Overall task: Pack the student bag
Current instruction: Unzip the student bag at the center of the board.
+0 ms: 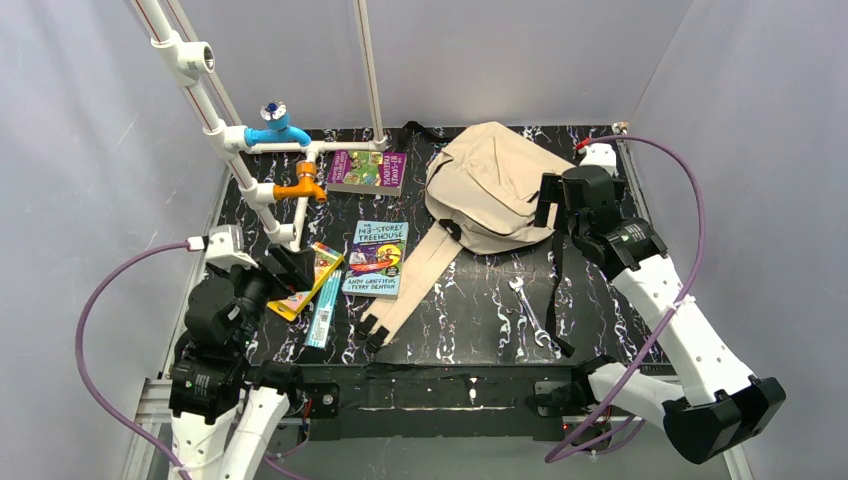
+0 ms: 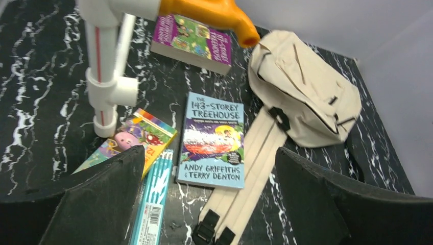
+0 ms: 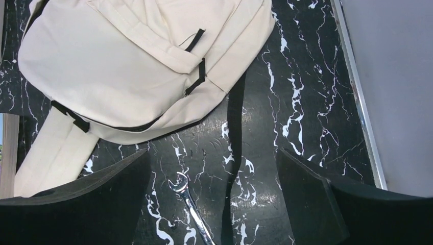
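Left gripper (image 2: 208, 153) released near blue book (image 2: 214, 138); right gripper (image 3: 213, 153) released above student bag (image 3: 127, 66), wrench (image 3: 190, 206) alongside

The bent left black-and-white arm (image 1: 212, 345) has its black two-finger left gripper (image 2: 209, 171) spread wide and empty. The right black-and-white arm (image 1: 680, 330) reaches forward, its black right gripper (image 3: 212, 171) spread wide too.

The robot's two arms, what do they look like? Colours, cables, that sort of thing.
Both the left arm and the right arm have white plastic link shells joined by black cylindrical motor housings. A purple cable loops out from each. The left pincer and the right pincer each have two broad, matte black, wedge-shaped fingers.
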Controlling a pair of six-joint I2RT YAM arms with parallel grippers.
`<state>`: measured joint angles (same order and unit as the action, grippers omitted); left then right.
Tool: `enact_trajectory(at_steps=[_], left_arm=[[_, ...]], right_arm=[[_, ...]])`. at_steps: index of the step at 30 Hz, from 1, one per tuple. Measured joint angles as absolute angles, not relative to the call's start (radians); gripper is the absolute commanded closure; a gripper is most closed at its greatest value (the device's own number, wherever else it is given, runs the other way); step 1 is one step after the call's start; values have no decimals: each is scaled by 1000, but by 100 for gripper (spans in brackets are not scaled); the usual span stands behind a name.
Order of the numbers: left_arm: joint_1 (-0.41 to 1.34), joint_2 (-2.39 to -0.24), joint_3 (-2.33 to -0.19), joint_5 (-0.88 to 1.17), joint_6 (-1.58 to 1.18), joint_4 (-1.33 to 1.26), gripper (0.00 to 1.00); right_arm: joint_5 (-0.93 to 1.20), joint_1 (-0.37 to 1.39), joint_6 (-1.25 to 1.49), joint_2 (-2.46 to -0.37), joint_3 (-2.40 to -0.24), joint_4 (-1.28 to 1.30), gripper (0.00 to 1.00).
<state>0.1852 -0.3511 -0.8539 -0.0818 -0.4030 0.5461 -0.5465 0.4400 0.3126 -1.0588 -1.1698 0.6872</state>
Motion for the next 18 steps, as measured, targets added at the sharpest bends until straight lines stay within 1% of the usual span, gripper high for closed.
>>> enact_trajectory(at_steps=[4, 8, 12, 15, 16, 18], left_arm=[[204, -336, -844, 20, -377, 557, 1], [223, -346, -844, 134, -366, 554, 1], [231, -410, -843, 287, -381, 546, 1], [233, -482, -828, 403, -414, 517, 1], [233, -505, -817, 439, -429, 506, 1], [234, -550, -787, 505, -463, 483, 1]], right_arm=[[-520, 440, 309, -1082, -1166, 664, 0], [-433, 440, 311, -1133, -1144, 576, 0], [-339, 435, 315, -1231, -1137, 490, 0], [-219, 393, 328, -1338, -1139, 436, 0], [-171, 368, 338, -1377, -1139, 420, 6], [-77, 313, 357, -1453, -1144, 397, 8]])
